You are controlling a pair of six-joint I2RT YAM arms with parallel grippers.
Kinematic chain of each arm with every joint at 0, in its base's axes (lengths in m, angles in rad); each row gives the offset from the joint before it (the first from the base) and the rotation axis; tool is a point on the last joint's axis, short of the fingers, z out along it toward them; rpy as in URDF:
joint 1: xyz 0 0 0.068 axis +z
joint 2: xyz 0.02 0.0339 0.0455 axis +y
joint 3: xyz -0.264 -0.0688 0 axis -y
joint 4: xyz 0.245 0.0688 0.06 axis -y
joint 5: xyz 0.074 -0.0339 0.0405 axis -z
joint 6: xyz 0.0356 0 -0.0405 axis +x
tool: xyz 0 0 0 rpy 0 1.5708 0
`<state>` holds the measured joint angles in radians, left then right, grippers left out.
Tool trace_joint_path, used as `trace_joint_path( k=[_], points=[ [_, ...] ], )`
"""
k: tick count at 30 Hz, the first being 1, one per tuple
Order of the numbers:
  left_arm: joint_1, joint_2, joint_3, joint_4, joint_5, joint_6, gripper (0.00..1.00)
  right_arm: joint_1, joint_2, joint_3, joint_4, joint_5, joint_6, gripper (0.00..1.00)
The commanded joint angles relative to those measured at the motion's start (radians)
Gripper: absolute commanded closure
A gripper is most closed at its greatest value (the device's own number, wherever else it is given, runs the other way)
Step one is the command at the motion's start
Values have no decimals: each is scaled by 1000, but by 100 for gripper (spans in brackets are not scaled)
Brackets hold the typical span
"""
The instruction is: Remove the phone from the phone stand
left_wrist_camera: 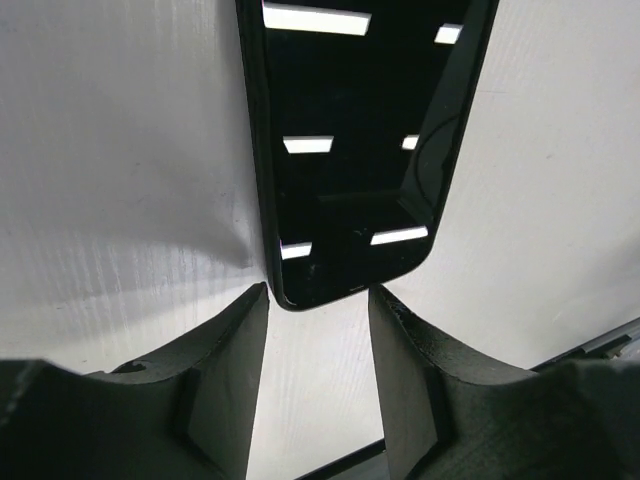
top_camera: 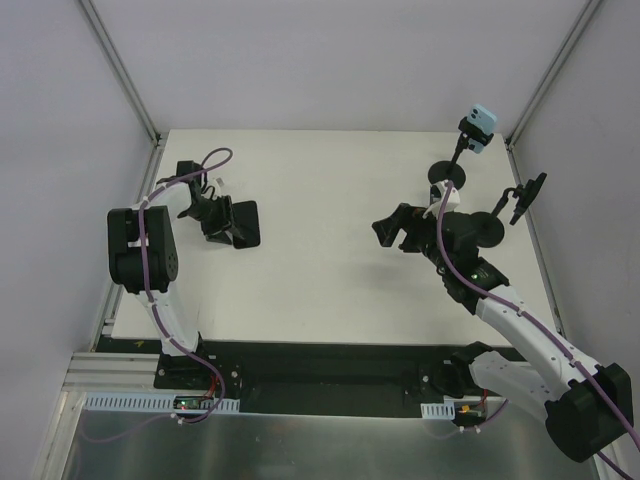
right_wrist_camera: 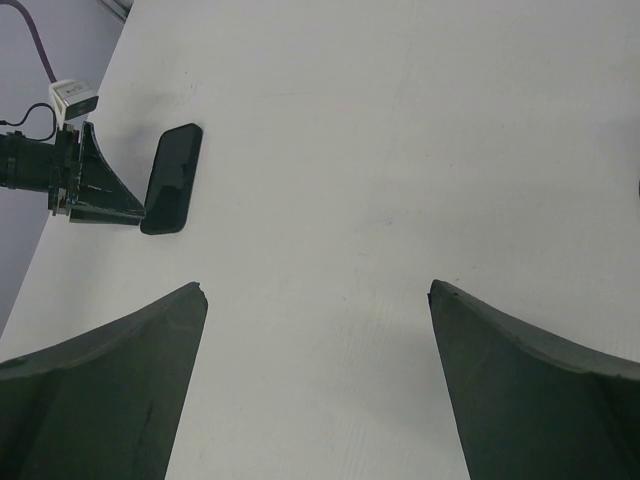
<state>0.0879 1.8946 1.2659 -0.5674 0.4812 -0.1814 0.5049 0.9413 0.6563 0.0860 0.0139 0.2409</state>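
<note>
**Phone.** The phone [left_wrist_camera: 350, 150] is laid flat on the surface [top_camera: 330, 290], screen up, in the left half and toward the far side. Strip lights are reflected in its dark glass. It is not carried by the stand [top_camera: 450, 176] and is set well apart from it.

**Stand.** The stand is placed near the far right corner on a round black base. A light-blue item [top_camera: 482, 122] is mounted at the top of its stem. A black clamp [top_camera: 526, 196] on a thin arm is seen to the right of the stand, near the right edge. What the clamp belongs to cannot be told.

**Left pincer.** The left pincer [left_wrist_camera: 318, 296] is positioned low over the surface at one short end of the phone. It is partly open. A clear gap is shown between the fingers [left_wrist_camera: 235, 345], and nothing is clamped between them. In the wrist view the rounded end of the phone is seen just beyond the fingertips, in line with the gap. Whether the tips are touching the phone cannot be told.

**Right pincer.** The right pincer [right_wrist_camera: 318, 288] is held wide open above bare surface, right of centre and just near of the stand. Nothing is located between its fingers. In its wrist view the phone and the left pincer are seen far off at the left.
</note>
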Motion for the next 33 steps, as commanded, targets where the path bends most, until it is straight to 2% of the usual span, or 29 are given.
trace_joint_path(
  k=[1, 7, 10, 11, 15, 19, 33],
  points=[
    [9, -6, 33, -25, -33, 20, 55, 7, -24, -1, 55, 17, -17, 4],
    [10, -18, 29, -25, -65, 3, 52, 7, -26, -3, 55, 20, -18, 4],
    [-11, -64, 10, -25, -143, -20, 29, 7, -22, -3, 55, 18, -18, 4],
    [-43, -80, 6, -23, -176, -26, 17, 6, -22, -3, 55, 20, -18, 4],
    [-121, -150, -5, -25, -323, -56, 1, 7, -18, -3, 57, 17, -18, 4],
    [-215, -169, -3, -25, -542, -69, 1, 6, -16, -3, 57, 18, -20, 4],
    [-366, -49, 23, -25, -768, -82, 1, 6, -13, -3, 57, 20, -23, 4]
  ],
)
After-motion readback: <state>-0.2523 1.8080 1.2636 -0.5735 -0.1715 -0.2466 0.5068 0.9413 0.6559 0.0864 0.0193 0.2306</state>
